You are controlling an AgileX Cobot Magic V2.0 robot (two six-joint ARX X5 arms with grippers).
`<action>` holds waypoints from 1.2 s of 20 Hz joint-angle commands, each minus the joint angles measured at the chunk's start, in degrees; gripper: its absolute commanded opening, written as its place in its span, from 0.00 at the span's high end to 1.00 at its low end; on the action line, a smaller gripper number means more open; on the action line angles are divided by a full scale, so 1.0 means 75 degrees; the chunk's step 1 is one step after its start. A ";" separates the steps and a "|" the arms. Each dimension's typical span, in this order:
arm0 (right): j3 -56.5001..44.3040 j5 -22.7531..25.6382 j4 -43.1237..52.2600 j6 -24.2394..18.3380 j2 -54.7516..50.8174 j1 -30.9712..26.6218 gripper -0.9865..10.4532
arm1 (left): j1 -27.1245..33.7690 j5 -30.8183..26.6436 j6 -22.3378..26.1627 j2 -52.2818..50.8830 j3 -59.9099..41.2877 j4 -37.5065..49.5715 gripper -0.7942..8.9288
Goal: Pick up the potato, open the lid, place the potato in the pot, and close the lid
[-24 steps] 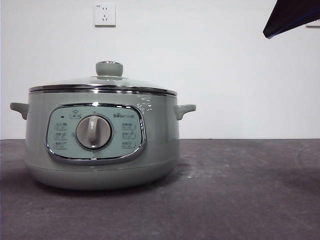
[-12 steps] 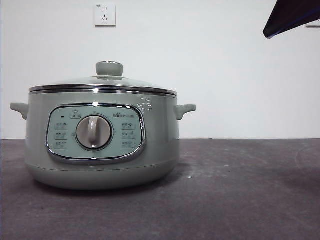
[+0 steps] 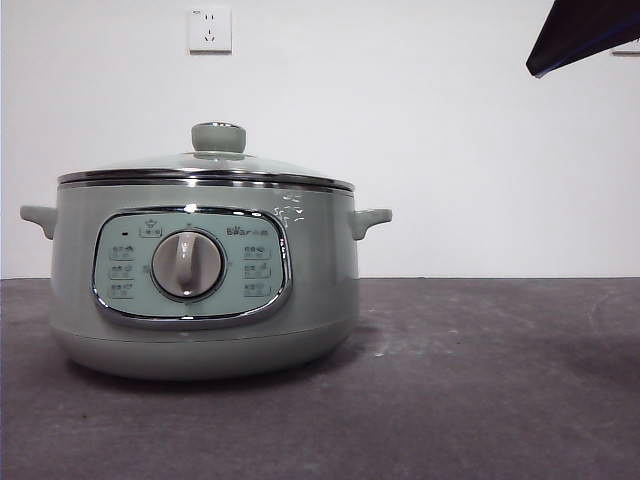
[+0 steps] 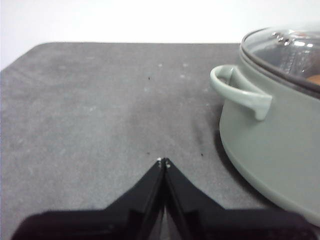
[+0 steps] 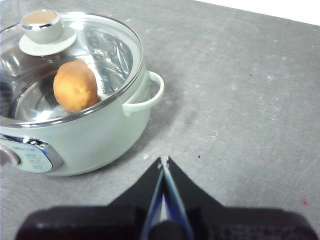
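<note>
The pale green pot [image 3: 205, 290] stands on the dark table, left of centre in the front view. The glass lid [image 3: 205, 165] with its pale-green knob [image 3: 218, 137] sits closed on it. In the right wrist view the orange-brown potato [image 5: 75, 86] lies inside the pot [image 5: 95, 135] under the lid [image 5: 75, 55]. My right gripper [image 5: 163, 161] is shut and empty, above the table beside the pot's handle side. My left gripper [image 4: 163, 162] is shut and empty, apart from the pot [image 4: 275, 140] on its other side.
A black arm tip [image 3: 585, 35] shows at the top right corner of the front view. A wall socket [image 3: 210, 30] is on the white wall behind. The grey table [image 3: 480, 380] stretches to the right of the pot.
</note>
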 commanded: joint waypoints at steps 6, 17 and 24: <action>-0.0038 0.0023 0.0064 0.0070 -0.0012 -0.0009 0.91 | 0.0099 0.0012 0.0213 -0.0032 -0.0175 0.0125 0.92; -0.0038 0.0020 0.0067 0.0070 -0.0012 -0.0009 0.91 | 0.0117 -0.0006 0.0169 -0.0029 -0.0175 0.0152 0.92; -0.0041 0.0254 -0.0128 -0.0347 -0.0361 -0.0125 0.91 | 0.0117 -0.0006 0.0169 -0.0029 -0.0175 0.0152 0.92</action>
